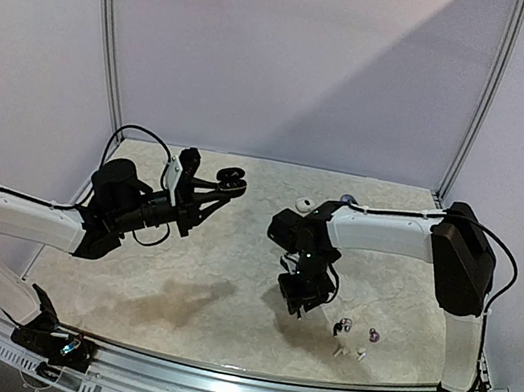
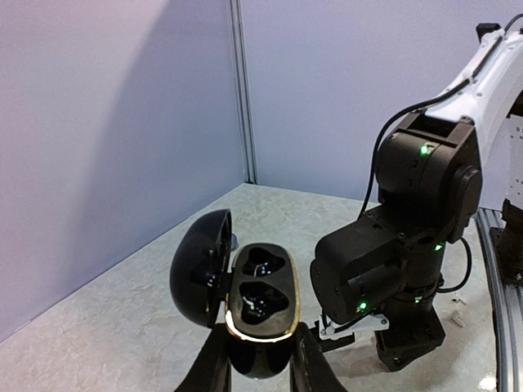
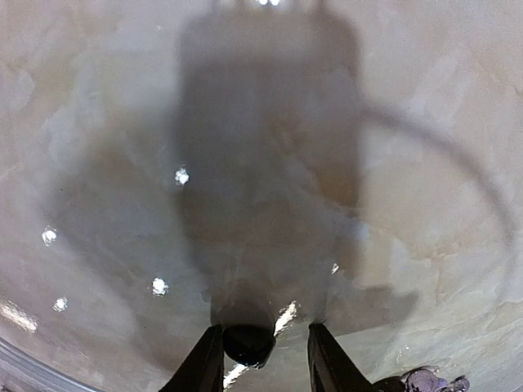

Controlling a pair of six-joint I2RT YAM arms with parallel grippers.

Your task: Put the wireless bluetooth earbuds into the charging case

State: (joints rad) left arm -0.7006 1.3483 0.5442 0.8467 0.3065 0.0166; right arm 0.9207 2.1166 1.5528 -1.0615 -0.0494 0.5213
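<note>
Two jaws of the left gripper (image 2: pixel 260 359) pinch the open black case (image 2: pixel 261 298), lifted above the table (image 1: pixel 227 281). Right gripper (image 3: pixel 265 333) points down, its jaws spread wider than the black earbud (image 3: pixel 248 343) between them. Purplish pair (image 1: pixel 344 323) and white pair (image 1: pixel 341 350) lie near it

The top camera looks down from 6 o'clock over the table (image 1: pixel 230 262). The left wrist camera, close behind the charging case (image 2: pixel 260 298), faces 3 o'clock at the right arm (image 2: pixel 409 237), shared with the top view. The right wrist camera looks down, very near the table.
</note>
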